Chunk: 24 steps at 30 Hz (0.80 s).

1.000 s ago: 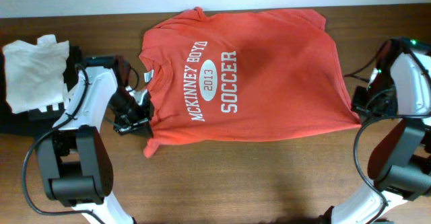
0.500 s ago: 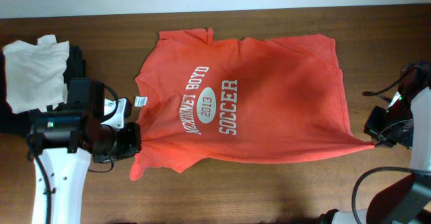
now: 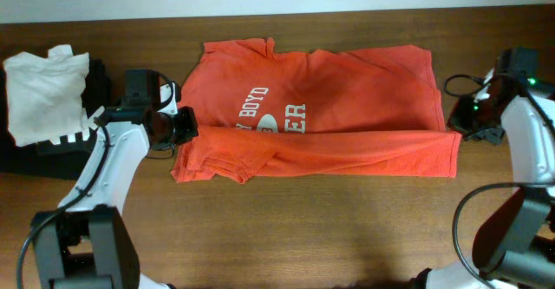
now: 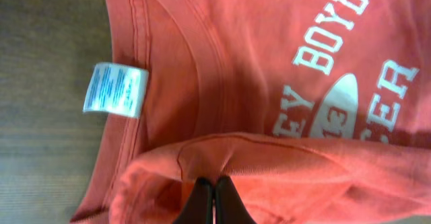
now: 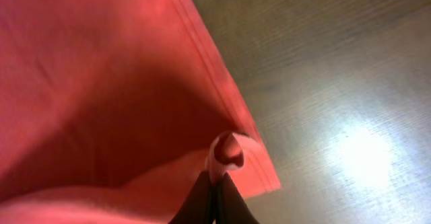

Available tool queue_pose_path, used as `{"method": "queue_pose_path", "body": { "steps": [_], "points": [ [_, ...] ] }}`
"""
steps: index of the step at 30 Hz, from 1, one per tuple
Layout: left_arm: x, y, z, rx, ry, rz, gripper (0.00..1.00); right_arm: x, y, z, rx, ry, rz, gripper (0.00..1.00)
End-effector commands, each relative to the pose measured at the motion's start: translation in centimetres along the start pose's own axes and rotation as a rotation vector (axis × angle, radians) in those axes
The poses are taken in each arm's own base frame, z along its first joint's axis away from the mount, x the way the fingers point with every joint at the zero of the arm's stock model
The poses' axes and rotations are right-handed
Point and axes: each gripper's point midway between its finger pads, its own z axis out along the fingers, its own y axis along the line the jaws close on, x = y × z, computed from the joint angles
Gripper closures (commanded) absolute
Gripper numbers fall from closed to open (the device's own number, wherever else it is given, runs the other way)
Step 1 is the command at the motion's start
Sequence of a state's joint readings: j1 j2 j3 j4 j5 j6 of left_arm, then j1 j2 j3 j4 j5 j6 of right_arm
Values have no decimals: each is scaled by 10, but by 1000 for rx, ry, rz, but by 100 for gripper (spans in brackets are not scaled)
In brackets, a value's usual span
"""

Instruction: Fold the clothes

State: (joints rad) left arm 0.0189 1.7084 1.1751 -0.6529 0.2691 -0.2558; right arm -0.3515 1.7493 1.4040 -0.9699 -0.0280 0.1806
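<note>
The orange-red T-shirt (image 3: 347, 89) lies across the table's middle, its near long edge folded up over the lettering, so only part of the white print and oval logo shows. My left gripper (image 3: 184, 126) is shut on the folded edge at the shirt's left end; in the left wrist view (image 4: 213, 187) the jaws pinch the fabric below the white neck tag (image 4: 115, 89). My right gripper (image 3: 453, 122) is shut on the shirt's right end; in the right wrist view (image 5: 217, 173) a small loop of hem sticks up between the jaws.
A plain white garment (image 3: 45, 94) lies on a black folded one (image 3: 69, 137) at the left edge. Brown tabletop (image 3: 303, 228) shows in front of the shirt. A white wall strip runs along the back.
Both grippers carried the shirt's near edge away from me and over the print, folding the lower third onto the body. The shirt now lies narrower, with the logo half covered.
</note>
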Motion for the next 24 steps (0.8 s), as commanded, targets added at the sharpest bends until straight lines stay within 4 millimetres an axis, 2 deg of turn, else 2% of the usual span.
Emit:
{"method": "queue_pose_path", "body": {
  "steps": [1, 4, 7, 12, 13, 14, 15, 16, 17, 21, 24],
  "points": [
    [-12, 2, 12, 6, -37, -14, 100, -8, 3, 18, -2, -9, -6, 96],
    [-17, 3, 15, 4, -54, -9, 100, -21, 6, 36, -11, -35, -8, 96],
    [-19, 20, 14, -93, -76, -111, 100, -27, 7, 44, -14, -50, -8, 96],
    [-30, 18, 14, -83, -125, -124, 100, -32, 8, 62, -16, -50, -8, 96],
    [-32, 18, 14, -81, -131, -122, 100, -33, 8, 64, -17, -51, -8, 89],
    [-33, 18, 14, -80, -133, -122, 95, -35, 8, 64, -19, -60, -9, 60],
    [-32, 18, 14, -80, -132, -122, 64, -37, 9, 64, -21, -69, -8, 42],
    [-30, 18, 14, -82, -125, -123, 42, -37, 9, 64, -20, -67, -8, 37],
    [-29, 19, 14, -84, -119, -125, 36, -35, 8, 64, -19, -61, -8, 37],
    [-9, 20, 15, -85, -34, -141, 36, -15, 5, 64, -4, 20, -6, 37],
    [7, 3, 17, -8, 39, -90, 38, 9, 0, 66, 13, 111, -3, 50]
  ]
}}
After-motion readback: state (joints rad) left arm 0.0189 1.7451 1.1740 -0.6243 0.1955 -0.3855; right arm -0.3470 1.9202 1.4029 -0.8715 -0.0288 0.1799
